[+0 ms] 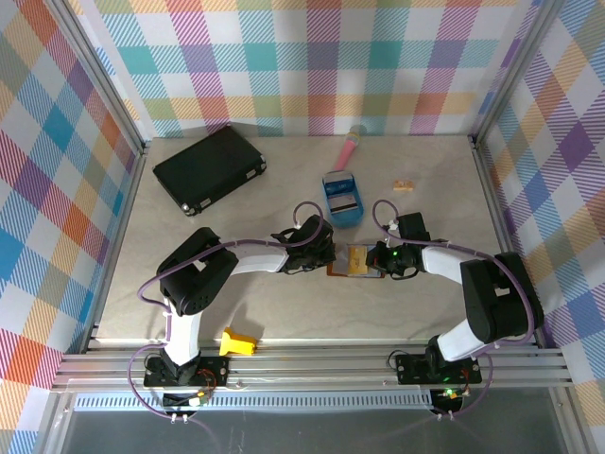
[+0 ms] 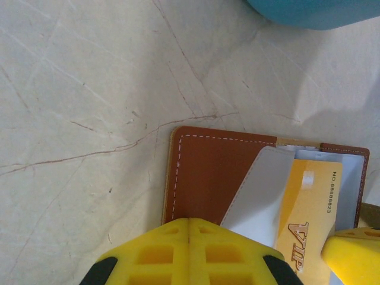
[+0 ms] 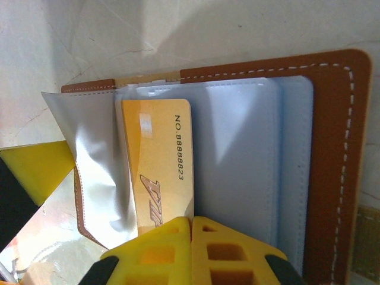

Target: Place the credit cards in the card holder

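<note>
Beige, veined surface [image 1: 284,312] carries a black case [image 1: 210,168] at its far left. Near the middle, between the two arms, the brown card holder [image 1: 357,262] lies open with its grey-blue sleeves facing up. Just beyond it sits a blue tray [image 1: 342,194] with a dark-striped pale card [image 1: 346,203] inside. The left pincer [image 2: 189,228] has its yellow jaws pressed together over the holder's leather half. The right pincer [image 3: 191,228] is likewise closed tight, at the near end of a yellow credit card [image 3: 157,172] lying among the sleeves beside a lifted grey flap. A small tan block [image 1: 404,185] lies far right.
</note>
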{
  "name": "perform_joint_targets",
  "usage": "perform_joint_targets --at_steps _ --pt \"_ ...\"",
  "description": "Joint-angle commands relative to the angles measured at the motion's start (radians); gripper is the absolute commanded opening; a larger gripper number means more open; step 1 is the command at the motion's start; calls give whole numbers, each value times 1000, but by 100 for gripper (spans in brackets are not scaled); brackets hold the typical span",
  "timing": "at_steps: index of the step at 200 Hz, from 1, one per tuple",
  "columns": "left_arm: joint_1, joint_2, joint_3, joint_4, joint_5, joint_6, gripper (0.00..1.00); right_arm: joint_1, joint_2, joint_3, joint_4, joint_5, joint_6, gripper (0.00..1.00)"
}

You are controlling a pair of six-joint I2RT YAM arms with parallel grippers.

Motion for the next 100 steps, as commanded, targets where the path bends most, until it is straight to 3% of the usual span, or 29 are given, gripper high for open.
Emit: perform_joint_targets --at_steps 1,38,69,100 --pt "-15 53 -19 -119 -6 -5 0 17 -33 10 -60 -43 -14 11" --pt "-16 34 -47 -104 -4 -8 0 19 -145 58 -159 41 2 29" --pt "-19 23 -100 -5 35 -23 0 28 -225 93 -234 96 12 32" --pt "-23 17 -125 26 44 -38 0 59 -246 143 -365 244 72 35"
